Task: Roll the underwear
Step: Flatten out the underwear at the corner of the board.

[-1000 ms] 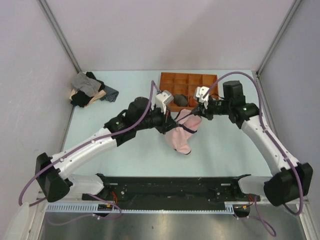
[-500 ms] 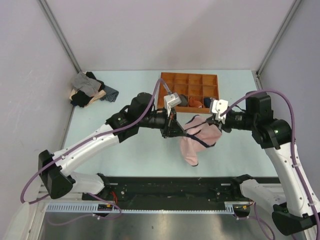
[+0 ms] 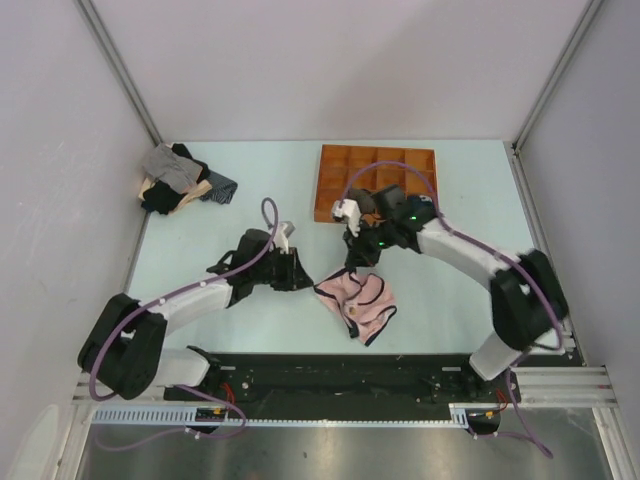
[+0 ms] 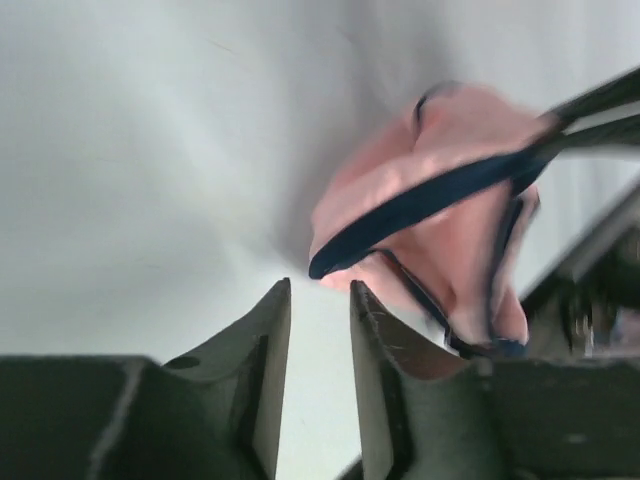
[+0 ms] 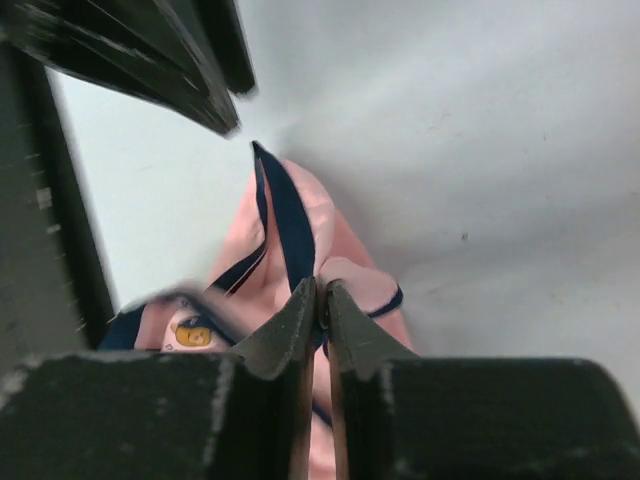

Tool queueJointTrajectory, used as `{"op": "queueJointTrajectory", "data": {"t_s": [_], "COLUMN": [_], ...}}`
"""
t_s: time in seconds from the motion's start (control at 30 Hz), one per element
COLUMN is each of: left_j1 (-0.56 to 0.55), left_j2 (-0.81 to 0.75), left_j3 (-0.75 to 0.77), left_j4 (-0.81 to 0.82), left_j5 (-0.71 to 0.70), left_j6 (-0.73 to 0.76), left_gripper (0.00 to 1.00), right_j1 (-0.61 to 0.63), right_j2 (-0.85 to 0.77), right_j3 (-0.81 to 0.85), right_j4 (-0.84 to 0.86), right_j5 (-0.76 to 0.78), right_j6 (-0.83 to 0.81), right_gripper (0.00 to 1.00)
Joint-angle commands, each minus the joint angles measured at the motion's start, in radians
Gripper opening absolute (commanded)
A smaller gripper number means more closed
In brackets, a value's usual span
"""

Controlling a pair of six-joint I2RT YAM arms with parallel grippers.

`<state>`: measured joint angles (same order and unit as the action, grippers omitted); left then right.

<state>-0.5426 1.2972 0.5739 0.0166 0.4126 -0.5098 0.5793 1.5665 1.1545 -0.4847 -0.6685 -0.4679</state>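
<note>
The underwear (image 3: 358, 303), light pink with navy edging, lies crumpled on the pale table in front of the arms. My left gripper (image 3: 304, 279) sits low just left of it. In the left wrist view its jaws (image 4: 320, 285) stand open with only table between them, and the underwear (image 4: 440, 200) lies just past the tips. My right gripper (image 3: 358, 262) reaches down at the garment's far edge. Its fingertips (image 5: 320, 287) are pressed almost together on the navy band of the underwear (image 5: 335, 228).
An orange compartment tray (image 3: 322, 182) stands behind the right gripper, partly covered by the right arm. A pile of grey, black and tan garments (image 3: 176, 178) lies at the far left of the table. The black base rail (image 3: 340, 375) runs along the near edge.
The underwear hung stretched between both grippers above the table; now it rests on the table nearer me. The left gripper has opened and let go, and both arms have dropped lower.
</note>
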Motion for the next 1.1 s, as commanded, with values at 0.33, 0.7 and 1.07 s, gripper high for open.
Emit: {"op": "queueJointTrajectory", "data": {"t_s": [0.33,0.7,1.07], "left_j1": [0.017,-0.149,-0.210], "left_j2": [-0.199,-0.241,0.174], "left_j3": [-0.029,-0.122,0.125], "left_j4": [0.046,0.207,0.217], "left_j5": [-0.024,-0.098,-0.141], "left_j6": [0.027,-0.197,-0.173], "left_gripper": [0.65,0.70,0.70], "right_j1": [-0.136,-0.085,-0.088], "right_j2": [0.055,0.187,0.227], "right_j3": [0.203,0.182,0.126], "right_j4": [-0.350,-0.417,-0.362], "right_j5": [-0.161,0.056,0.086], "right_j6": [-0.443,-0.637,-0.551], "right_gripper": [0.50,0.50,0.48]}}
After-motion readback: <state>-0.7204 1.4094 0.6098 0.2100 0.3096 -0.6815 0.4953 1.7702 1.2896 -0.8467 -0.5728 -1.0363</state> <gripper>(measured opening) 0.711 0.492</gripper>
